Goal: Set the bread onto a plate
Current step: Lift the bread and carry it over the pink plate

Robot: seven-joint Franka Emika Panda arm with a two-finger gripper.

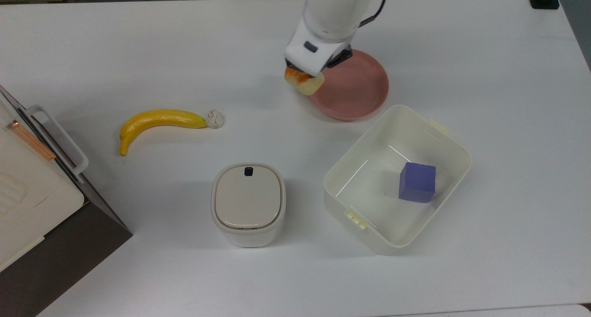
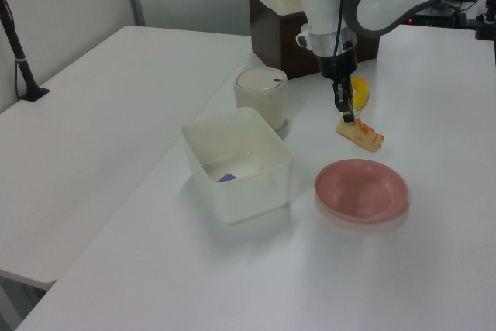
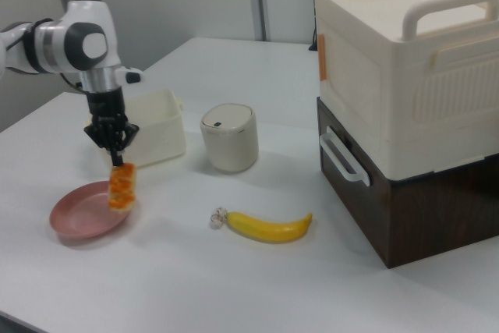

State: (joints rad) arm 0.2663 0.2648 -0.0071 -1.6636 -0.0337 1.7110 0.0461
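- We see the bread [image 3: 121, 186] off the table, hanging tilted from the gripper [image 3: 116, 160], which pinches it by one end; the orange glazed top shows in the right view.
- In the left view the bread [image 2: 360, 134] hangs above the table just behind the plate [image 2: 361, 190], clear of it.
- In the top view the bread [image 1: 304, 82] overlaps the plate's [image 1: 358, 88] rim on the top view's left. In the right view its lower end sits over the plate's [image 3: 82, 219] right edge. We can't tell if it is fully above the plate.
- Gripper [image 2: 346, 118] points down, fingers narrowed onto the bread.
- Cream tub [image 1: 450, 143] stands just beside the plate, toward the top view's lower right, with a purple cube [image 1: 417, 182] inside.
- Small lidded canister [image 1: 248, 204] sits at the top view's left of the tub.
- Banana [image 1: 159, 121] lies flat, well apart from the plate on the top view's left, with a small crumpled ball [image 1: 214, 118] touching its stem end.
- Cream case with handles [image 3: 405, 60] sits on a dark brown box [image 3: 421, 200] at the right view's right.
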